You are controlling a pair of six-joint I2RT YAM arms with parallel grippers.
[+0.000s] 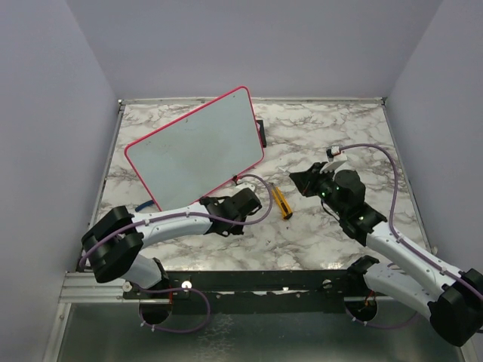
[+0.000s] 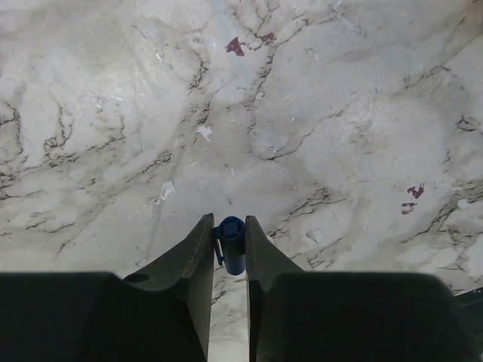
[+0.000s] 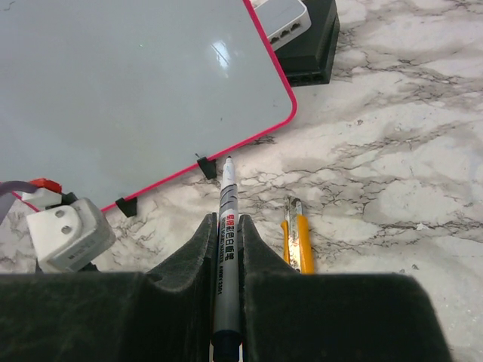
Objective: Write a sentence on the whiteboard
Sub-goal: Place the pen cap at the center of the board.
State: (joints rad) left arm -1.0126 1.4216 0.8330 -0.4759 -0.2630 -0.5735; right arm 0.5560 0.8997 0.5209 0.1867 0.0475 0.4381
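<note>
The whiteboard (image 1: 192,151), pale with a thin red frame, lies angled on the marble table at the back left; it also shows in the right wrist view as the whiteboard (image 3: 136,83). Its surface is bare and no sentence is in view. My right gripper (image 3: 226,222) is shut on a grey marker (image 3: 228,196), whose bare tip points at the board's near edge, just short of the frame. From above, the right gripper (image 1: 300,181) sits to the right of the board. My left gripper (image 2: 229,226) is shut on a blue marker cap (image 2: 232,245) above bare marble; from above, the left gripper (image 1: 243,210) is just off the board's near corner.
A yellow utility knife (image 1: 282,201) lies on the table between the two grippers, beside the marker in the right wrist view as the knife (image 3: 299,237). A small grey block on a black tray (image 3: 298,34) stands behind the board's right corner. Purple walls enclose the table.
</note>
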